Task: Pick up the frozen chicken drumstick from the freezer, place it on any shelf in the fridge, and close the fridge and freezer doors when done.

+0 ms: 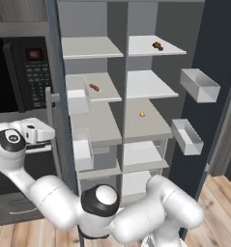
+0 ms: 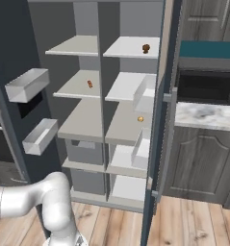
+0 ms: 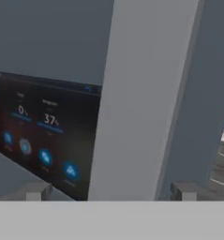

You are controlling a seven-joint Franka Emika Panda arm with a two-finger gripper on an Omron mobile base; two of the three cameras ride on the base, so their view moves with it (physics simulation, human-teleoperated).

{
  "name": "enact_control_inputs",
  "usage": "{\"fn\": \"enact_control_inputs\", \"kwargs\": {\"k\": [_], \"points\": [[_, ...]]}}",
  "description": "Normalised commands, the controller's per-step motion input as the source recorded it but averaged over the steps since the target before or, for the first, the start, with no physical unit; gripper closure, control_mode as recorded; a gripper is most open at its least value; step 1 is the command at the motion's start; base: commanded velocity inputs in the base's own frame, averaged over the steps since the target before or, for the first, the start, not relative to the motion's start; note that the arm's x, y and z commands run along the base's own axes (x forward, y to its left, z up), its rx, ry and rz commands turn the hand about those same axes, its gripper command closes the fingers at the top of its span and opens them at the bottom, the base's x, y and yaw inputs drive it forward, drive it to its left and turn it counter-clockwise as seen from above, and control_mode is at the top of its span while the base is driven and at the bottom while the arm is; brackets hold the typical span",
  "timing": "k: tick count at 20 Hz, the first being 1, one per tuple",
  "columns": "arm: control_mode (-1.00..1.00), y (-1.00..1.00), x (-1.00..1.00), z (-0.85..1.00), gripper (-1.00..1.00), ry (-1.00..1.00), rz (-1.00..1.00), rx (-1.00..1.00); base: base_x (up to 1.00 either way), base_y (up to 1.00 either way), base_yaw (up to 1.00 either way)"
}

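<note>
Left base view: the frozen chicken drumstick (image 1: 157,46) lies on the top shelf (image 1: 141,48) of the fridge, upper right, while the gripper (image 1: 47,131) reaches behind the open freezer door (image 1: 56,58), centre left. Right base view: both doors stand wide, the drumstick (image 2: 146,48) upper right. Hand view: the jaws stand apart astride the grey bar handle (image 3: 141,93), beside the lit control panel (image 3: 43,136). Placing looks done; door-closing appears next, calling for a push or pull on that handle.
</note>
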Motion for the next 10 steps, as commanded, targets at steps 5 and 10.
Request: {"fn": "enact_control_inputs", "kwargs": {"k": [5,10], "points": [[-1.00,-1.00,0.00,0.00,-1.00,-0.23,0.01,0.00,0.00,0.00,0.00],[-1.00,-1.00,0.00,0.00,-1.00,-0.30,0.04,0.00,0.00,0.00,0.00]]}}
